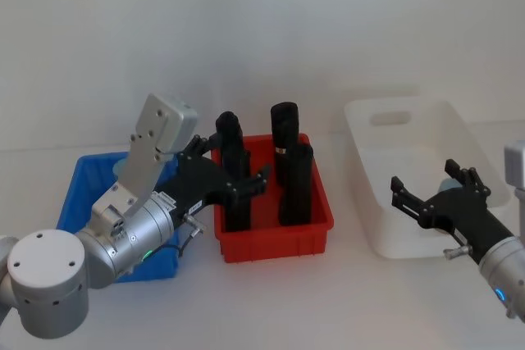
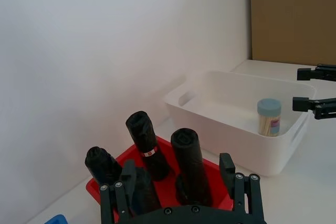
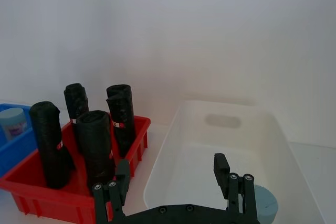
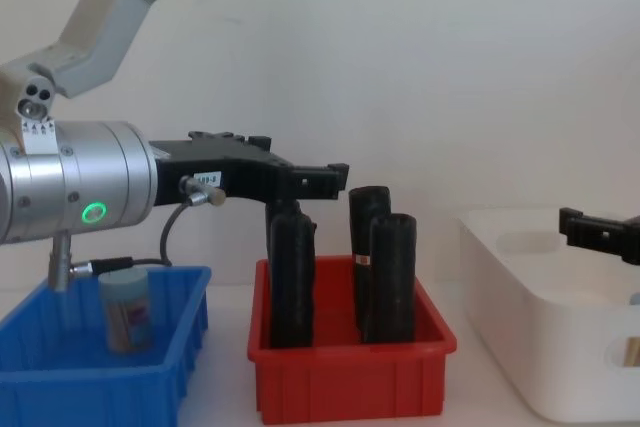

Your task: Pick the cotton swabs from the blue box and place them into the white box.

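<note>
Tabletop (image 1: 271, 301) white box (image 2: 226, 140) holds a clear, teal-lidded cotton swabs tub (image 2: 269, 119).

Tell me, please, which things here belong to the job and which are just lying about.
Job: swab tub in blue box; second tub in white box; left gripper, open above red bin; right gripper, open above white box.
Lying about: red bin; black rolls.

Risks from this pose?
1. The left end effector, open and empty, sits close to the black rolls in the red bin; a sideways swing might topple one.
2. The cotton swabs tub stands in the blue box under the left wrist, so a descent might clip it.
3. The right end effector hovers open above the placed tub in the white box; lowering might hit it.
</note>
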`<state>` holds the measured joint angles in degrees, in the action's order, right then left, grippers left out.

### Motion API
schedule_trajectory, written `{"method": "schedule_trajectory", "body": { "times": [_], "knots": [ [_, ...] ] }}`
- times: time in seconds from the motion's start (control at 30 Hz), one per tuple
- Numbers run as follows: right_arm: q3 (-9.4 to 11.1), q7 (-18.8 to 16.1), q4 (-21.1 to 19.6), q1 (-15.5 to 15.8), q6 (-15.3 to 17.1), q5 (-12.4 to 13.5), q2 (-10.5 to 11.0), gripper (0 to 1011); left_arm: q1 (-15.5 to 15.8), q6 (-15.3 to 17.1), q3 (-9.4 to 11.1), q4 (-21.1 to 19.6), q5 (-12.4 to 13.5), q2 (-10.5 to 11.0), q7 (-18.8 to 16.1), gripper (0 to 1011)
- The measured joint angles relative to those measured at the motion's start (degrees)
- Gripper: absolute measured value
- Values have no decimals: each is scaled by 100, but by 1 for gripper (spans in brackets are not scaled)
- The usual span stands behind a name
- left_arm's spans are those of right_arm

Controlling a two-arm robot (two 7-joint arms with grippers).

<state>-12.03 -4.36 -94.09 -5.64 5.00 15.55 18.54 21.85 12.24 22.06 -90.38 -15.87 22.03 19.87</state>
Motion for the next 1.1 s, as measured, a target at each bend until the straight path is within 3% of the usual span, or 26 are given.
{"method": "schedule_trajectory", "body": {
  "times": [0.37, 0.73, 1.1],
  "knots": [
    [-80, 49, -606, 544, -261, 79, 72, 1002, -367, -512, 179, -127, 196, -8, -860, 1004],
    [-94, 58, -713, 647, -305, 95, 83, 1001, -716, -991, 348, -249, 383, -14, -1671, 1004],
    [-91, 56, -715, 648, -306, 95, 79, 1002, -826, -1146, 400, -286, 442, -14, -1921, 1004]
  ]
}}
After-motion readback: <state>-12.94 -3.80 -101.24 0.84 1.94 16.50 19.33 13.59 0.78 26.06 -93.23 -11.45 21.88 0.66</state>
